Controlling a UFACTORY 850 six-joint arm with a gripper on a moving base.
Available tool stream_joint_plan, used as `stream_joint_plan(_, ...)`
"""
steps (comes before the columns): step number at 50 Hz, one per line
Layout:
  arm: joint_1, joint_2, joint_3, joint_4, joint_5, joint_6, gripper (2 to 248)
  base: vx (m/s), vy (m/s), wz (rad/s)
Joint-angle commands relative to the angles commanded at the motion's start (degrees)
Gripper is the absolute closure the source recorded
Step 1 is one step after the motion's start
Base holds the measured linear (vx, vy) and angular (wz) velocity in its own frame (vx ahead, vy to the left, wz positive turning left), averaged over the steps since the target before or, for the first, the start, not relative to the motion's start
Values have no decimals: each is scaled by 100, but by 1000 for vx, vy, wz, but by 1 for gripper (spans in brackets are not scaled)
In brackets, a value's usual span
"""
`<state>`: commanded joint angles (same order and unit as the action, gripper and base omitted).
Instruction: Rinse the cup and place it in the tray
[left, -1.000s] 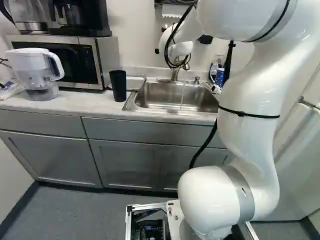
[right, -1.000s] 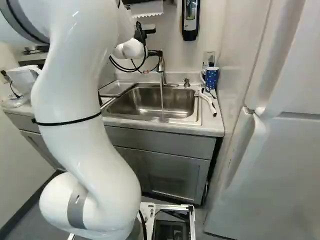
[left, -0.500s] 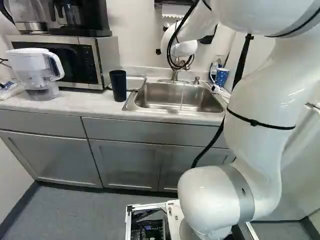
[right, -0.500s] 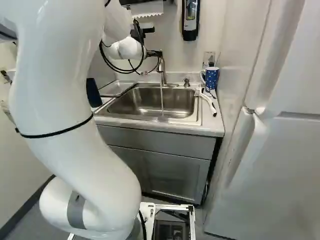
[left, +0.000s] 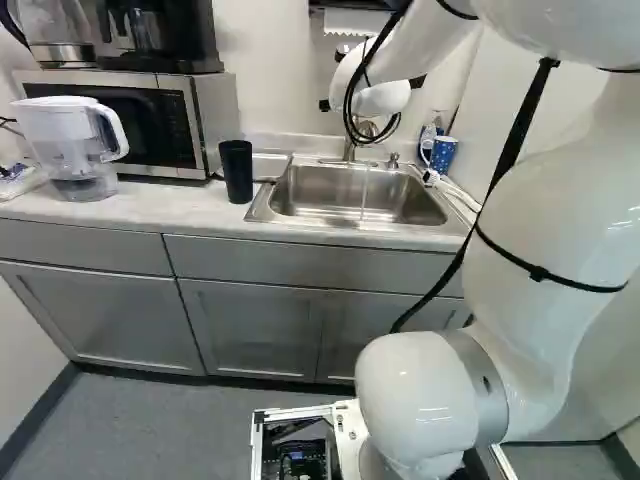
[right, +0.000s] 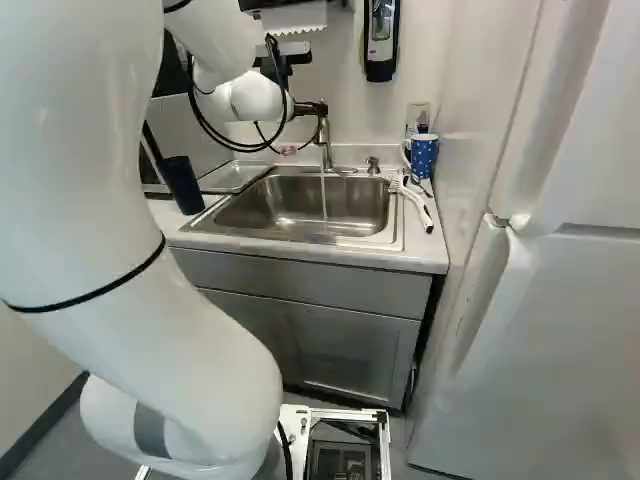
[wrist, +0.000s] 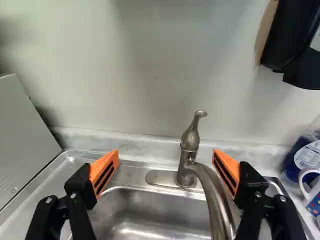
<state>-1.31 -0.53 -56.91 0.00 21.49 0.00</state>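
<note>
In the right base view my gripper (right: 308, 110) is at the faucet (right: 325, 145), partly hidden by the wrist. The wrist view has the gripper (wrist: 166, 165) open, its orange pads wide apart, the faucet's lever (wrist: 190, 135) upright in the gap between them and nearer one pad. No grip on it shows. A thin stream of water (right: 323, 198) falls from the spout into the sink (left: 350, 192). The black cup (left: 237, 170) stands upright on the counter beside the sink. A shallow metal tray (right: 232, 177) lies between cup and basin.
A microwave (left: 140, 120) and a water pitcher (left: 75, 145) stand beyond the cup. On the sink's other side are a blue mug (right: 423, 155) and a brush (right: 415, 205). A dispenser (right: 380, 40) hangs on the wall; a fridge (right: 550, 300) stands beside the counter.
My arm's large links have swung back toward the base cameras, and the wrist has shifted slightly back from the faucet. Cup, tray and base have stayed put; the water was running before too.
</note>
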Motion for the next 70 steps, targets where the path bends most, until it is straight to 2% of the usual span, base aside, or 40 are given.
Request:
stream_joint_plan(21, -166, 618, 605, 0, -21, 0, 3, 0, 0, 0)
stream_joint_plan(39, -325, 1159, 1107, 0, -293, 0, 3, 0, 0, 0)
stream_joint_plan(58, -489, 1743, 1620, 0, -1270, 0, 3, 0, 0, 0)
stream_joint_plan(70, -489, 1743, 1620, 0, -1993, 0, 3, 0, 0, 0)
